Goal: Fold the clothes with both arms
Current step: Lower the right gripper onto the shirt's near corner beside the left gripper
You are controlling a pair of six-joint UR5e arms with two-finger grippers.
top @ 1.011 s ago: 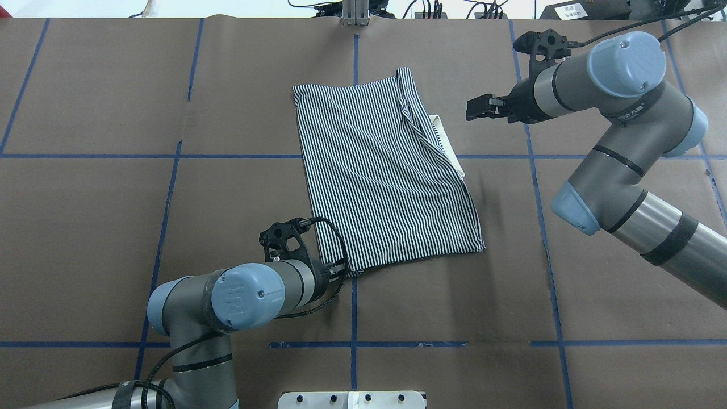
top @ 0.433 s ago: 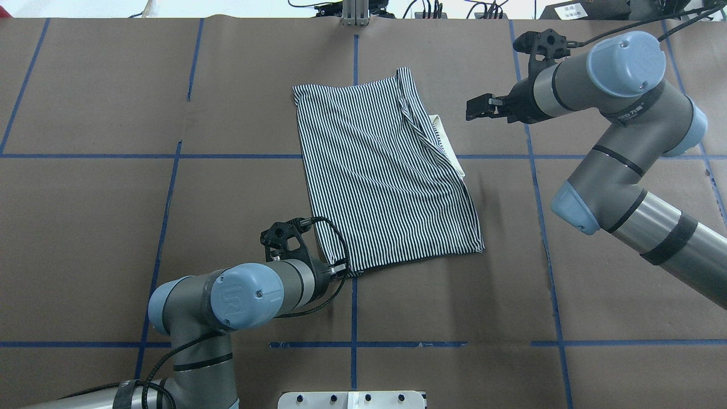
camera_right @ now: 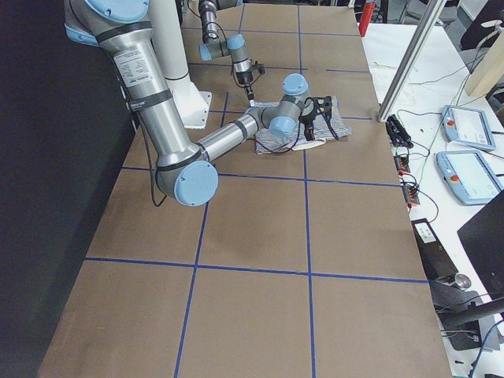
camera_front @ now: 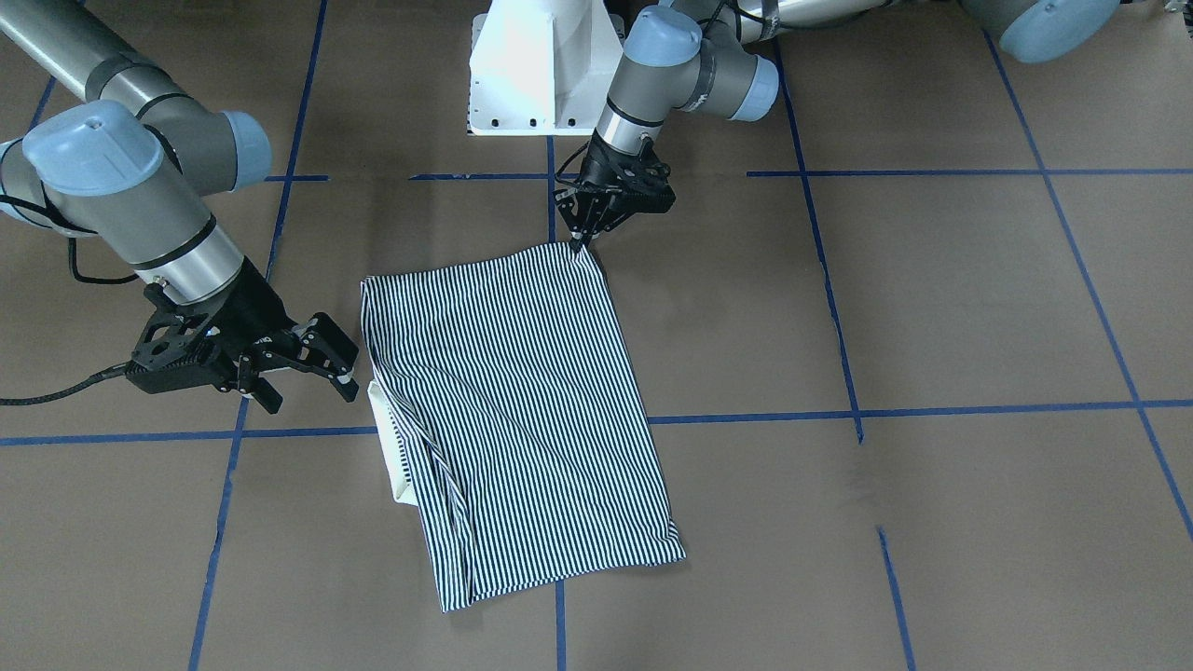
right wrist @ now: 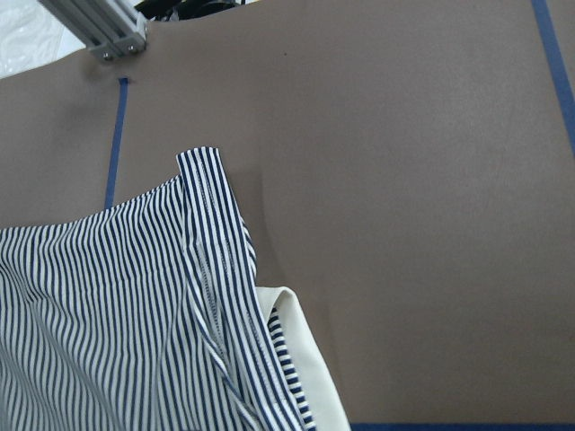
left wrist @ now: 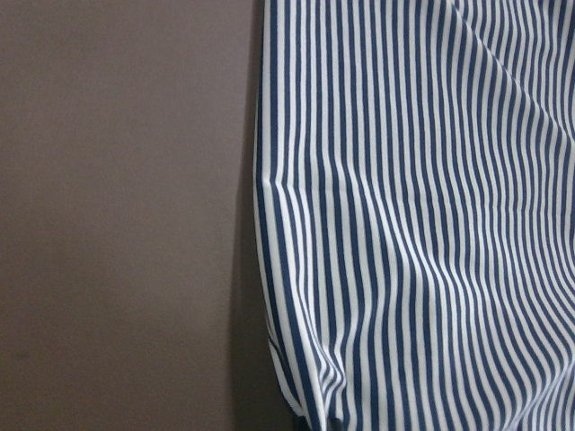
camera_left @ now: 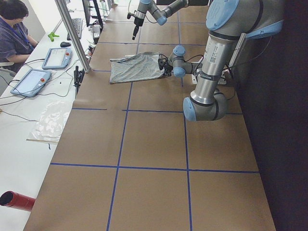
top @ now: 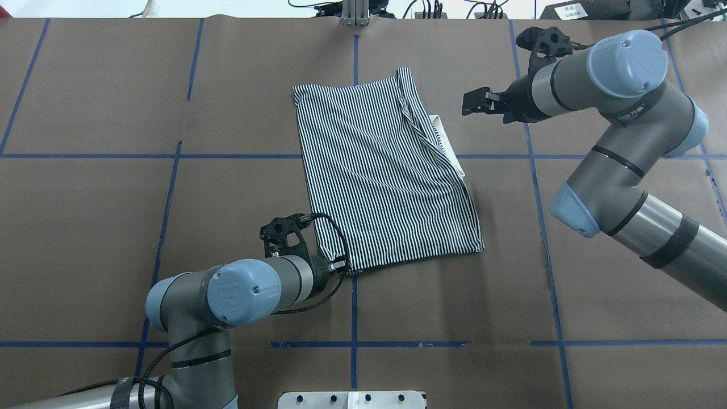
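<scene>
Since the shirt [top: 386, 176] is already folded into a narrow striped rectangle, it lies flat at mid-table [top: 113, 227], somewhat nearer the far edge than the robot's edge. Its long sides are slightly skewed to the tape lines. The cream collar [right wrist: 301, 350] peeks out from under the long side that faces the table's right end. That suggests the sides have been turned in and a fold across the length is what remains.

The left gripper [camera_front: 582, 240] is at the shirt's corner nearest the robot and the table's left end. Its fingers come to a point on the cloth, and the left wrist view shows the stripes puckering up toward the camera, so I judge it pinched onto that corner, probably ready to carry it across. The left arm [top: 244, 289] reaches low and nearly level over the table, wrist turned down at the corner.

The right gripper [top: 466, 103] hangs beside the collar side, near the far corner, apart from the cloth and with its jaws spread and empty. It likely waits there to take that side. The right arm [top: 619, 130] comes in from the right end, elbow raised, with its forearm pointing toward the shirt.
</scene>
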